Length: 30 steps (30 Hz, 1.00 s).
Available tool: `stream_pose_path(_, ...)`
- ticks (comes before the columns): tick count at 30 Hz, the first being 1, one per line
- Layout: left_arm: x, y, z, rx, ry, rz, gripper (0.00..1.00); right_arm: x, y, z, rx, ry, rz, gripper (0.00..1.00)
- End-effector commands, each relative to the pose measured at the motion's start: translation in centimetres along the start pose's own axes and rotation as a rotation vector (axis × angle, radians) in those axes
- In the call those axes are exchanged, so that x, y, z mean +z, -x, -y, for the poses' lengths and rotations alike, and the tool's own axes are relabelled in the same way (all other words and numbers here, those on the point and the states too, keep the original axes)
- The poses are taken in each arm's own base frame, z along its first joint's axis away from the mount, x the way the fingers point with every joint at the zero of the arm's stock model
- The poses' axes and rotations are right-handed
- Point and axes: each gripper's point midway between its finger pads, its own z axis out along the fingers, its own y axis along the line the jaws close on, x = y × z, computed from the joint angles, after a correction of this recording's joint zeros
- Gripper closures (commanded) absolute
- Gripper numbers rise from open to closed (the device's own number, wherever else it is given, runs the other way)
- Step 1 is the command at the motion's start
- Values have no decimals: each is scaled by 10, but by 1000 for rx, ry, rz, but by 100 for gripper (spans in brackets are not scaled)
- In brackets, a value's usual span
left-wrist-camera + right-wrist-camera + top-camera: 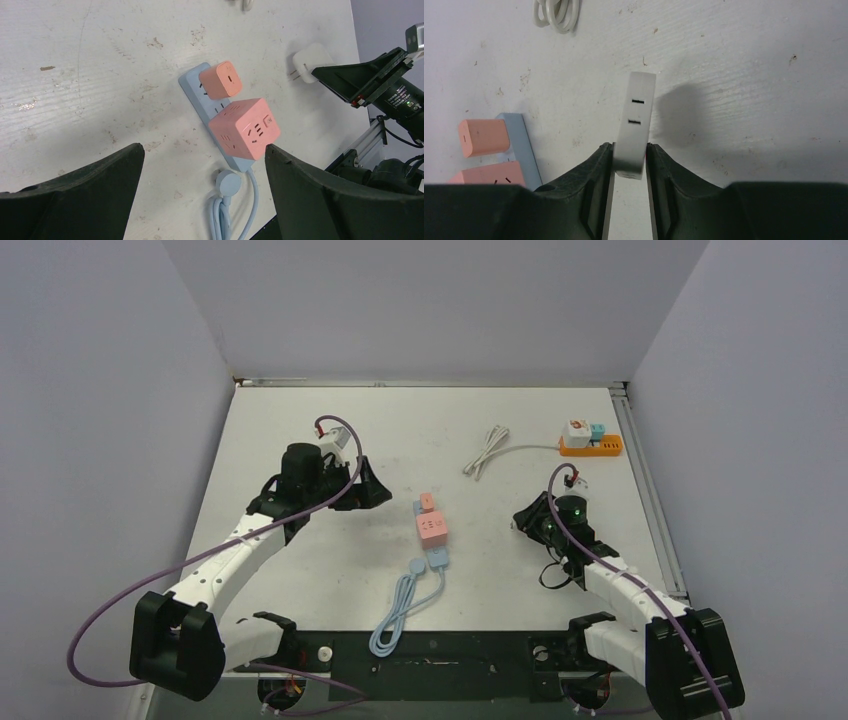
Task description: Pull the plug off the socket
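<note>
A blue power strip [437, 558] lies mid-table with a small pink plug [426, 502] and a pink cube adapter [432, 529] on it; all three also show in the left wrist view: strip [197, 95], plug [220, 80], cube [245, 127]. My right gripper [629, 147] is shut on a white plug [634, 125], held off the strip to its right, prongs bare [310, 62]. In the top view the right gripper [530, 520] sits right of the strip. My left gripper [375, 490] is open and empty, left of the strip, its fingers [100, 185] wide apart.
An orange power strip [590, 445] with a white and a blue plug sits at the back right. A coiled white cable [487, 452] lies beside it. The blue strip's cable [400, 610] with its round plug [228, 181] is bundled toward the near edge.
</note>
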Motion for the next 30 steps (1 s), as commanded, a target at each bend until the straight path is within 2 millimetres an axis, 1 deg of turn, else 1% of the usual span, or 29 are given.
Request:
stream_pose_path(1,-4,7,7,16,-12,24,13,0,8,6,12,-25,48,69)
stream_pose_path(6,-2,5,7,17,-10,17,13,0,6,16,29,-66,50,67)
stream_pose_path(10,-1,4,5,18,-7,12,13,-4,9,22,33,-94,66,64)
stream_pose_path(16,1,1,5,16,-4,3,13,-13,22,32,22,-154,133,50)
stream_pose_path(19,2,1,4,17,-2,0,13,-18,27,32,11,-158,156,43)
stream_pose_path(23,2,1,4,20,2,4,13,-24,39,21,-40,-119,188,33)
stream_pose_path(24,2,2,3,21,6,6,13,-26,42,16,-63,-101,193,29)
stream_pose_path(26,3,5,3,22,8,19,13,-31,46,5,-106,-53,200,15)
stream_pose_path(28,5,19,5,28,18,48,13,-36,50,-5,-122,-13,218,5)
stream_pose_path(30,10,36,11,24,23,53,13,-41,51,-21,-148,57,222,0)
